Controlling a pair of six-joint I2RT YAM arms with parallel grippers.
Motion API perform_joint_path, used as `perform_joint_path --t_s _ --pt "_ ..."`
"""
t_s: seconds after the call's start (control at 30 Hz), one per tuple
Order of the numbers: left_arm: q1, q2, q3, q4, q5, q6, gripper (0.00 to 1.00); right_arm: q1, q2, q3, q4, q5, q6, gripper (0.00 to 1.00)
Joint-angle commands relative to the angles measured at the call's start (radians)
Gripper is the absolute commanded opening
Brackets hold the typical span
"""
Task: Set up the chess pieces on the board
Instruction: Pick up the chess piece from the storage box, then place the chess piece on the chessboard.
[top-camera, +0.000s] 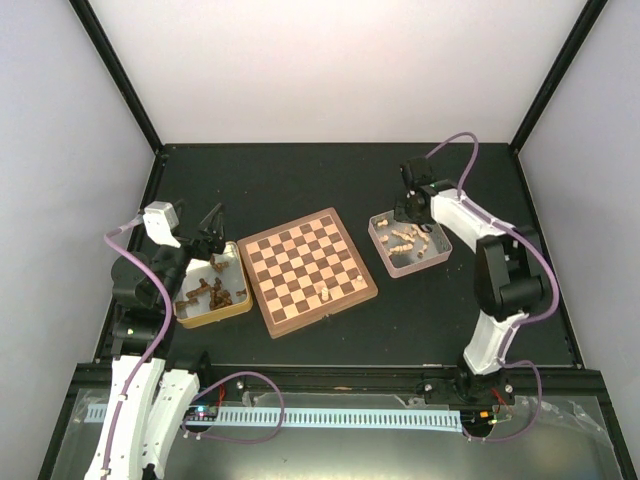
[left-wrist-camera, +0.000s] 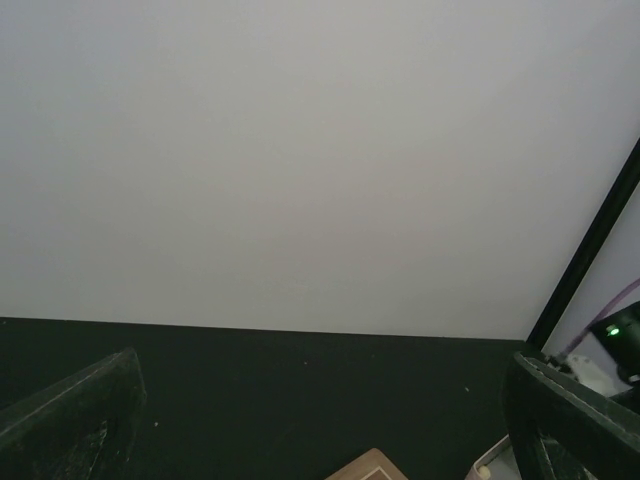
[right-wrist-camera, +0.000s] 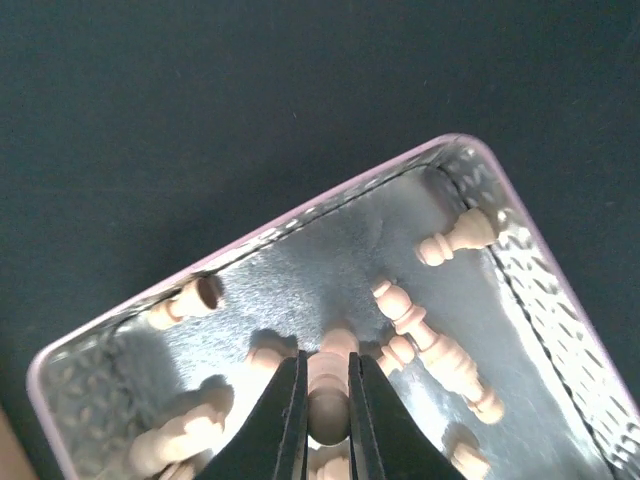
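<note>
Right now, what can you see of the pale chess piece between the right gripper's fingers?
The pale chess piece is cream, turned wood by its look, with a rounded end and a narrower neck. It sits inside the metal tray, among similar pieces. The right gripper is shut on it, a black finger pressing each side. Its type cannot be told.
</note>
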Motion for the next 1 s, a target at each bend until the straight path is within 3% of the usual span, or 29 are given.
perform_joint_path --t_s 0.0,0.27,0.57,0.97 --pt "0.009 -0.004 0.033 0.009 0.015 0.012 0.99 0.011 -0.109 -0.034 -0.003 -0.020 -0.005 0.06" --pt "0.008 -0.002 0.031 0.011 0.018 0.009 0.99 0.129 -0.165 -0.100 -0.025 -0.164 -0.073 0.07" --pt "0.010 -0.003 0.029 0.012 0.022 0.009 0.99 0.324 -0.143 -0.135 -0.063 -0.169 -0.166 0.08" --pt "0.010 -0.007 0.028 0.011 0.022 0.009 0.99 0.411 -0.051 -0.101 -0.117 -0.181 -0.205 0.08"
